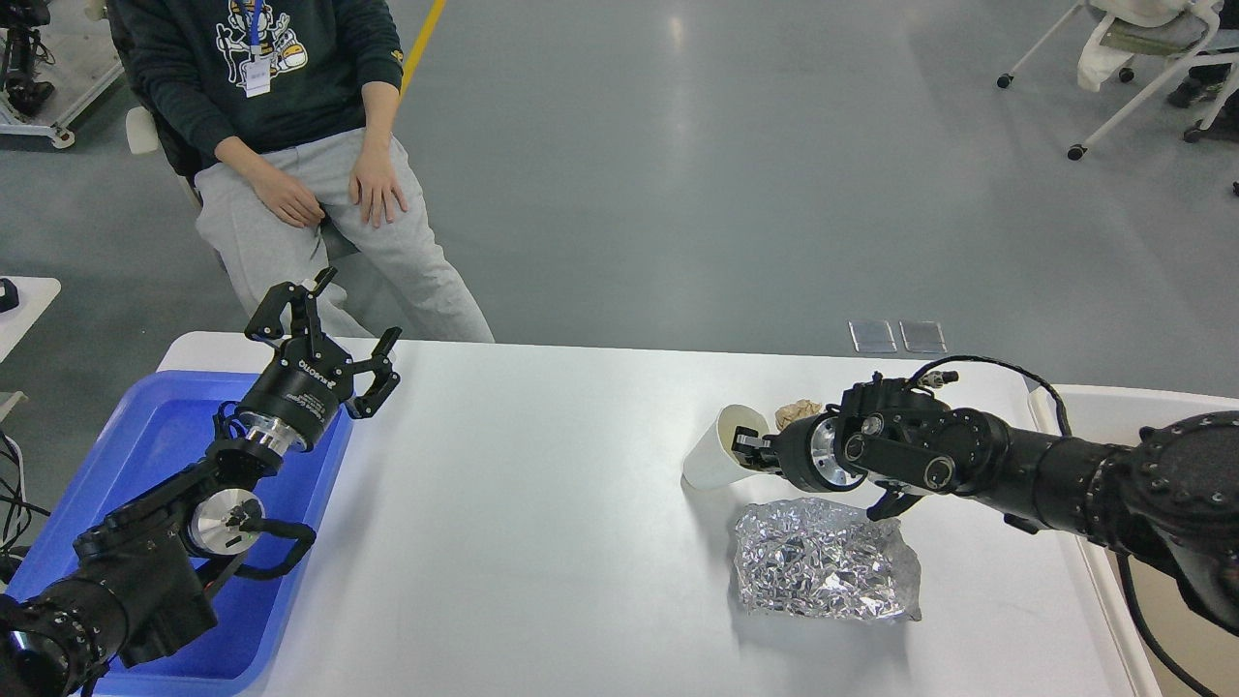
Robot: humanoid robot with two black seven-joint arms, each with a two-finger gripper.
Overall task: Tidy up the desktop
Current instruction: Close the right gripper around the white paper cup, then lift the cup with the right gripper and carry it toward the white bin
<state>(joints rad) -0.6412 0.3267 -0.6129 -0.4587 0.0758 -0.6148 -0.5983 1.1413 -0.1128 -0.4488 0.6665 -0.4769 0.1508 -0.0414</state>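
The white desktop (542,503) fills the lower part of the head view. A white paper cup (718,448) is tilted, its mouth turned toward my right gripper (747,448), whose fingers are shut on the cup's rim. A crumpled beige paper ball (797,412) lies just behind the gripper. A crumpled silver foil bag (823,560) lies in front of it. My left gripper (334,324) is open and empty, raised above the far right corner of the blue tray (155,445).
A seated person (300,165) is behind the table's far left edge. A beige bin (1113,411) stands at the table's right end. A small white side table (24,300) is at far left.
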